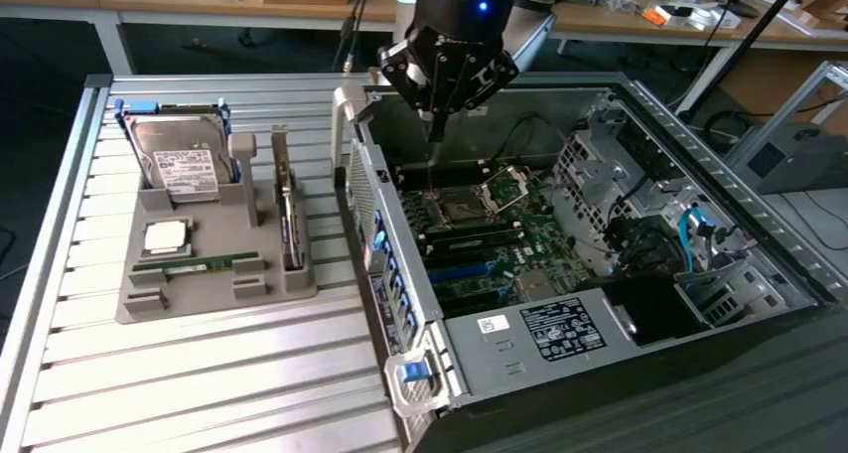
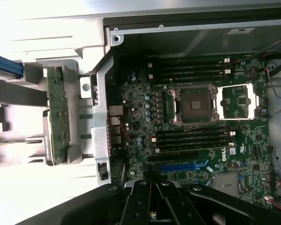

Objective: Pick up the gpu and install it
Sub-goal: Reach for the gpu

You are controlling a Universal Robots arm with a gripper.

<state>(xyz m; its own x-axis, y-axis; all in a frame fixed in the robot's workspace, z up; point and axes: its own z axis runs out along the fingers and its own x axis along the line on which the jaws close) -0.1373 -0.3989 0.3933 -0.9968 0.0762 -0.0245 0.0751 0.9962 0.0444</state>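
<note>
i have the gripper (image 1: 435,131) hanging over the open computer case (image 1: 742,190), above the end of the motherboard (image 1: 530,225) that lies farthest from the exterior camera. in the exterior view its fingers (image 1: 435,115) taper down to one narrow tip just above the cpu socket (image 1: 467,207). they look clenched together, gripping nothing. in the wrist view the dark fingers (image 2: 140,201) sit side by side at the edge of the picture, with the socket (image 2: 194,104) and the rows of memory slots (image 2: 192,138) spread out beneath them.

the gpu (image 1: 286,215) is not in the case. it stands upright on its long edge in a slot of the grey holder (image 1: 146,299) on the slatted metal counter (image 1: 199,393), on the side of the holder nearest the case wall, silver bracket end pointing away from the exterior camera. through the wrist camera i see it as a narrow green board (image 2: 58,117) standing in that holder, just outside the case's metal frame. the gripper is well apart from it, on the other side of the case wall.

on the same holder, towards the exterior view's left, lie a hard drive (image 1: 179,160) with a white label, a cpu chip (image 1: 166,236) and a thin ram stick (image 1: 199,264).
</note>
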